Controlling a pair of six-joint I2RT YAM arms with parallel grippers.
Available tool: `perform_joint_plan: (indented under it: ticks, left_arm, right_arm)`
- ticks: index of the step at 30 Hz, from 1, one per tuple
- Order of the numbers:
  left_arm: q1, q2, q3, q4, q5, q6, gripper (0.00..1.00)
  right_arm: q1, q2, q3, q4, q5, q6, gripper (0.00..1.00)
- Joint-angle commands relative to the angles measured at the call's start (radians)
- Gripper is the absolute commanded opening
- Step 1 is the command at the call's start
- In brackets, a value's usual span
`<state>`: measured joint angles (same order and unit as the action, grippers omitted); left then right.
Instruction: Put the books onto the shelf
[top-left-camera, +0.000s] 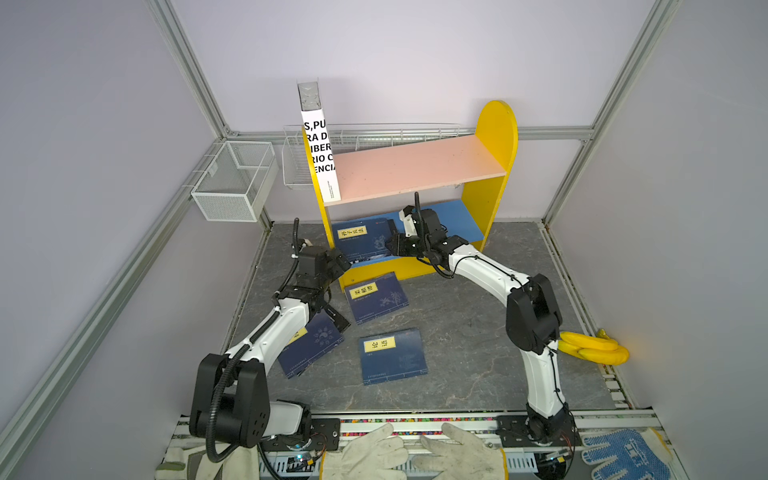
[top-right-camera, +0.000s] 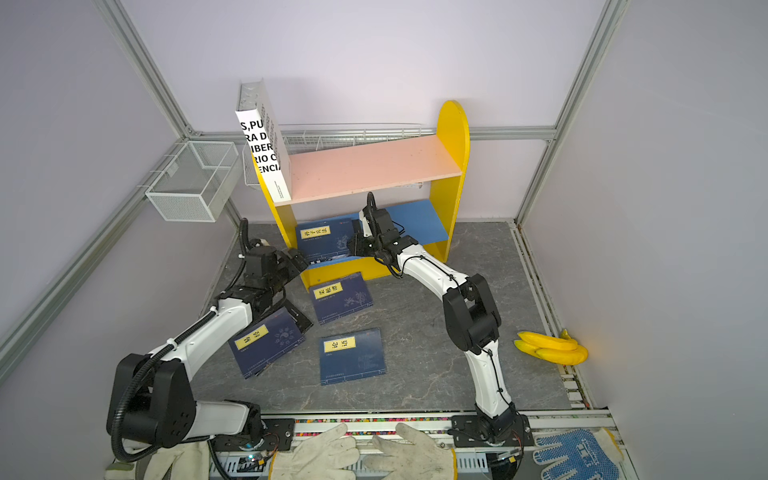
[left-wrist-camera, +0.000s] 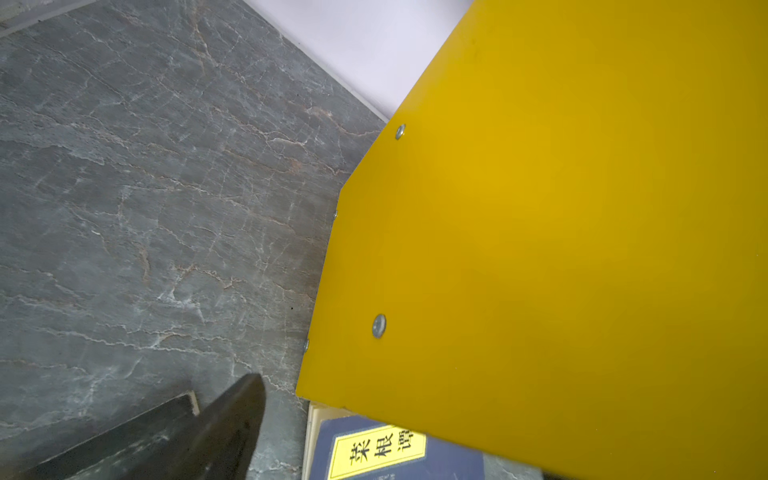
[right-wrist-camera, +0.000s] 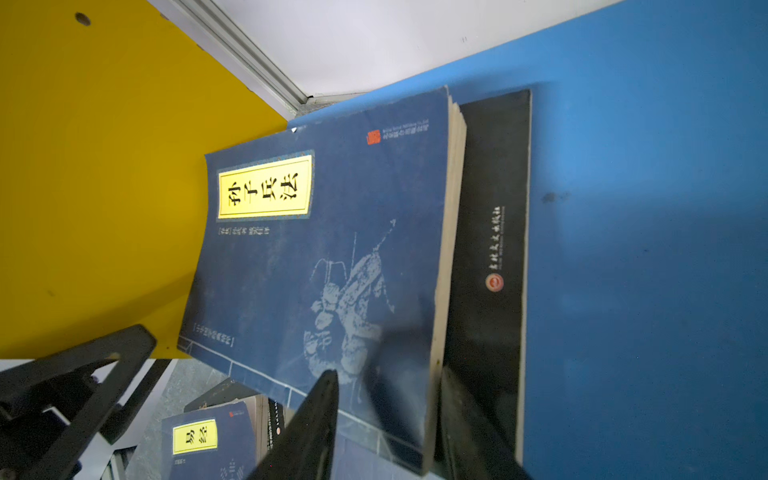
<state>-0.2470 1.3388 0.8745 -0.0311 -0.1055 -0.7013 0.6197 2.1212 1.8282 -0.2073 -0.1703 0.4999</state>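
Navy book (right-wrist-camera: 324, 257) lies atop black book (right-wrist-camera: 490, 232) on blue board (right-wrist-camera: 644, 208) of shelf (top-left-camera: 496, 137)

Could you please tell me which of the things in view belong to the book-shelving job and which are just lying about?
Job: shelf; white book on its pink board; navy book over a black book on the blue board; three navy books and a second black book on the table.
Lying about: bananas; work gloves; wire baskets.

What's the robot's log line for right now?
right gripper open | navy book, black book on blue board | white book on pink board | three navy books on floor | left gripper open
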Motion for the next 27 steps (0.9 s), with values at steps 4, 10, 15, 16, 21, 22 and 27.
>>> perform_joint_plan:
  ticks: [4, 10, 15, 16, 21, 22, 27]
  left_arm:
    - [0.005, -0.103, -0.026, 0.059, 0.114, 0.057, 0.98]
    - [0.005, -0.220, -0.035, -0.073, 0.225, 0.136, 0.99]
    - [0.003, -0.298, -0.051, -0.281, 0.337, 0.188, 0.98]
    - [0.004, -0.316, -0.067, -0.315, 0.357, 0.195, 0.98]
    - [-0.002, -0.392, -0.118, -0.464, 0.405, 0.201, 0.97]
    - [-0.006, -0.404, -0.132, -0.475, 0.430, 0.192, 0.97]
    - [-0.070, -0.447, -0.236, -0.480, 0.472, 0.100, 0.95]
  right_arm:
    - [-0.001, -0.055, 0.052, -0.029, 0.025, -0.080, 0.54]
    - [0.000, -0.168, -0.013, -0.051, 0.098, -0.130, 0.63]
    - [0.000, -0.314, -0.183, -0.057, 0.109, -0.142, 0.70]
    - [0.000, -0.351, -0.235, -0.050, 0.108, -0.142, 0.72]
    - [0.007, -0.496, -0.424, -0.086, 0.109, -0.118, 0.75]
    - [0.011, -0.522, -0.465, -0.092, 0.101, -0.107, 0.75]
    - [0.036, -0.618, -0.656, -0.111, 0.010, -0.010, 0.75]
